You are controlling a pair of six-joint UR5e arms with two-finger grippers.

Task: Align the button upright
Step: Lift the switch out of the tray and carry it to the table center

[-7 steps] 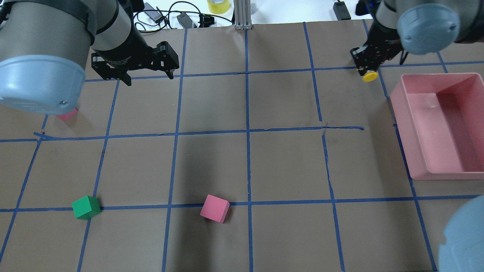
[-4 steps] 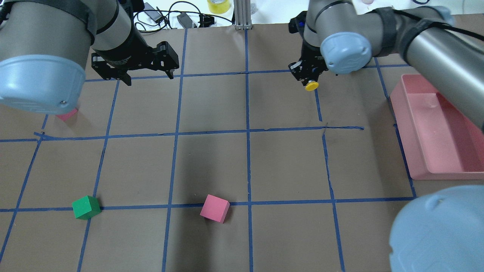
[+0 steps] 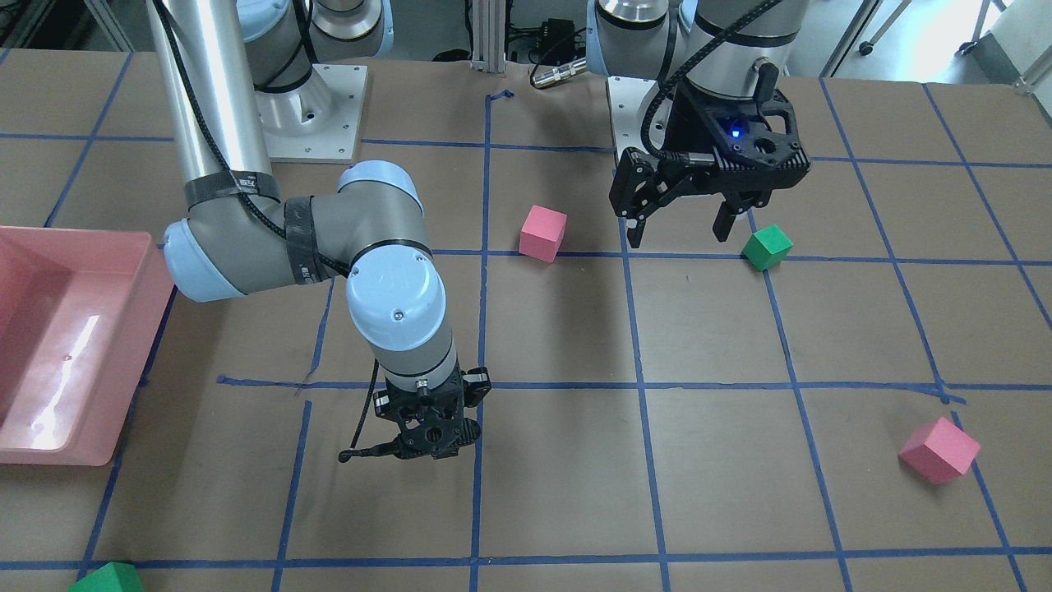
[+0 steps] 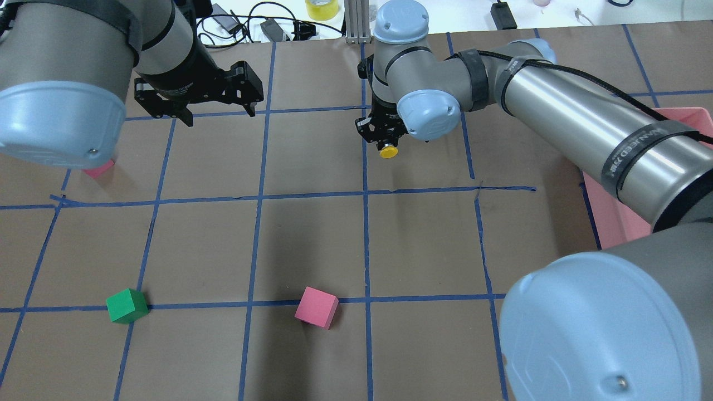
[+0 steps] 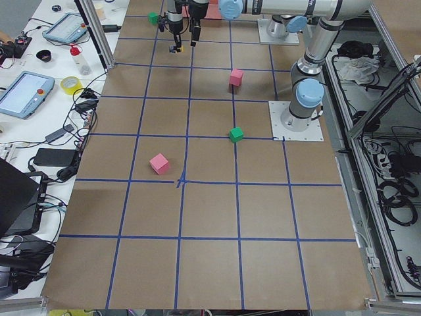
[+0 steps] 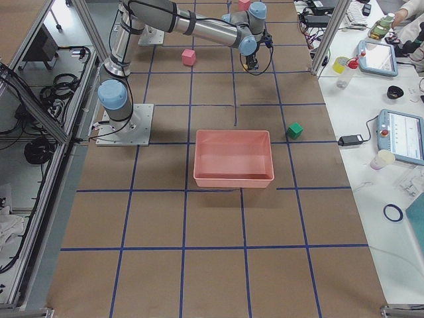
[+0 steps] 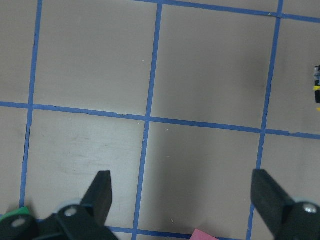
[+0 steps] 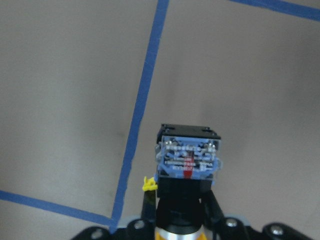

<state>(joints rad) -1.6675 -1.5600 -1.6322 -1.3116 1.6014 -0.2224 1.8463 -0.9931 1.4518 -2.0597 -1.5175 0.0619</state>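
Note:
The button hangs in my right gripper (image 4: 383, 138), which is shut on it above the table's far middle, by the centre tape line. Its yellow cap (image 4: 388, 151) shows under the fingers in the overhead view. In the right wrist view its silvery-blue base block (image 8: 188, 160) faces the camera, with the black body (image 8: 181, 200) between the fingers. In the front-facing view the right gripper (image 3: 431, 436) hides the button. My left gripper (image 4: 220, 115) is open and empty at the far left; it also shows in the front-facing view (image 3: 679, 234) and the left wrist view (image 7: 185, 192).
A green cube (image 4: 127, 306) and a pink cube (image 4: 316, 307) lie near the front tape line. Another pink cube (image 4: 99, 169) peeks out under my left arm. A pink bin (image 3: 136, 345) stands at the right side; a further green cube (image 3: 107, 578) lies beyond it.
My right arm has swung left across the table with the button, from beside the pink bin to the centre line. The left arm has not moved.

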